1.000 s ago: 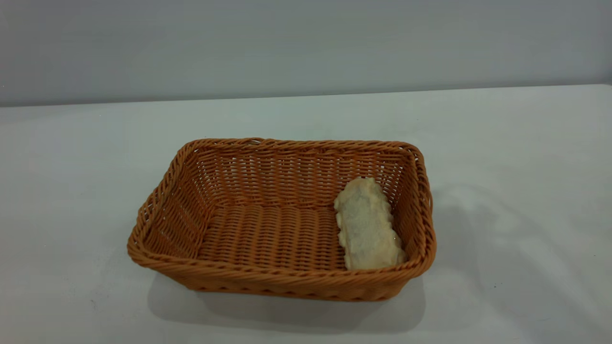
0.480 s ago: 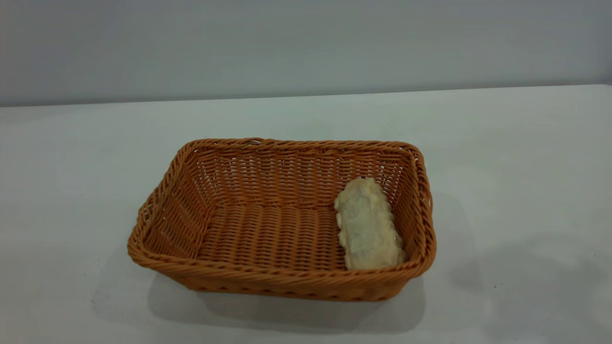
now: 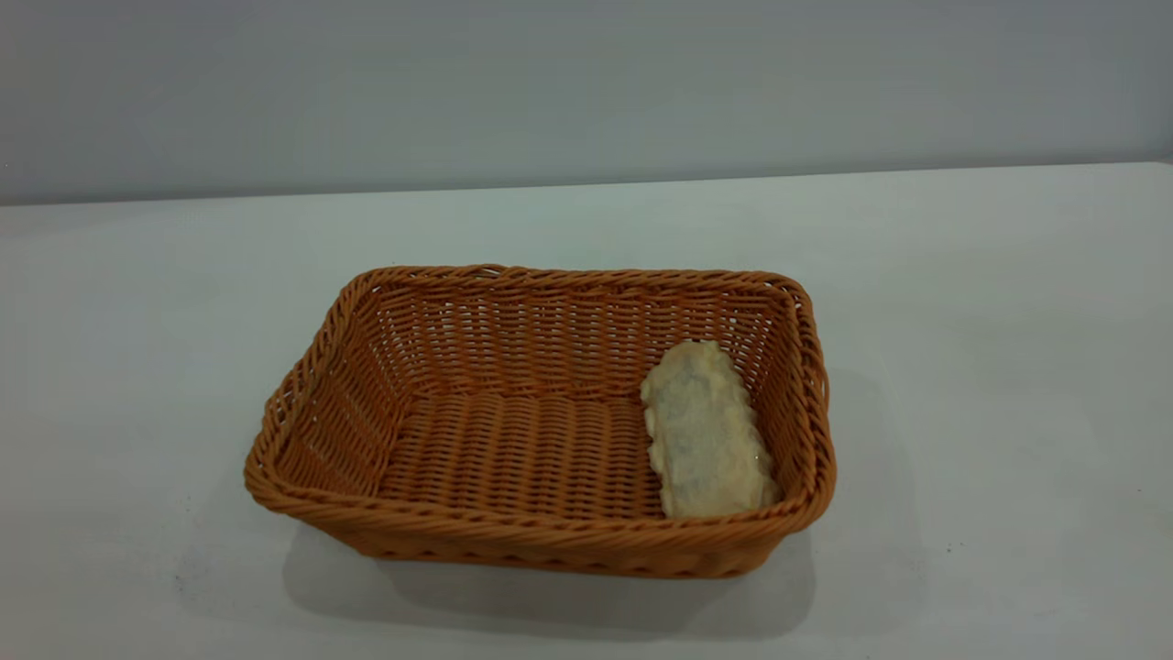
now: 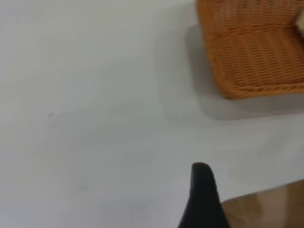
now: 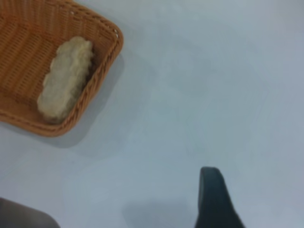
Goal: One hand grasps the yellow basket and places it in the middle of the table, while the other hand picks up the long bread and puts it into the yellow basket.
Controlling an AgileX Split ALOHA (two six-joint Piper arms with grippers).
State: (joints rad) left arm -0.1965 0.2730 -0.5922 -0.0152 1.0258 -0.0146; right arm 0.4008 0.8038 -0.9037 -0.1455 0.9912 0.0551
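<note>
Worktop (image 3: 1008, 275): basket (image 3: 541, 536) sits mid-worktop, a bit toward the near edge. Bread (image 3: 706, 431) lies pale side up inside, against the basket's right wall. Task looks done; step in hand is retreat, so both arms should back off high and wide without clipping the rim. Left hand (image 4: 203, 199) shows one finger only; can't tell if parted or closed. Right hand (image 5: 216, 199) is open.

We saw the yellow basket (image 3: 541, 422), a rectangular orange-tan wicker one with sloped sides and a braided rim, standing upright near the middle of the white table (image 3: 990, 302). The long bread (image 3: 706, 431) lay inside it on the woven floor, along the right-hand short wall, its pale, rough, floury underside facing up.
</note>
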